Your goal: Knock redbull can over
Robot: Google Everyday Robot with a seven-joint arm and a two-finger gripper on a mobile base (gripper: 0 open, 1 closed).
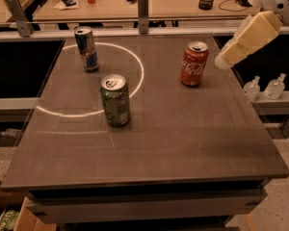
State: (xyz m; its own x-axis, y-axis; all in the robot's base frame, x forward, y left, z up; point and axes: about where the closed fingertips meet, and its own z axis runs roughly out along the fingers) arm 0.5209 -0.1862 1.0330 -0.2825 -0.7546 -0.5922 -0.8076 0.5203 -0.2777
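Three cans stand upright on the dark table (183, 143): the redbull can (87, 49) far left, inside the white ring (140, 76); a green can (115, 100) nearer me; a Coca-Cola can (194, 64) right of it. Farthest right, the gripper (226, 57) hovers just beside the Coca-Cola can, well apart from the redbull can; how its jaws stand I can't make out.

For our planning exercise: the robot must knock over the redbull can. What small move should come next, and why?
Probably move the gripper leftward along the far side of the table toward the redbull can. The gripper hangs at the right edge, right of the Coke can, while the redbull can stands upright at the far left. Passing behind the Coke can should avoid striking it.
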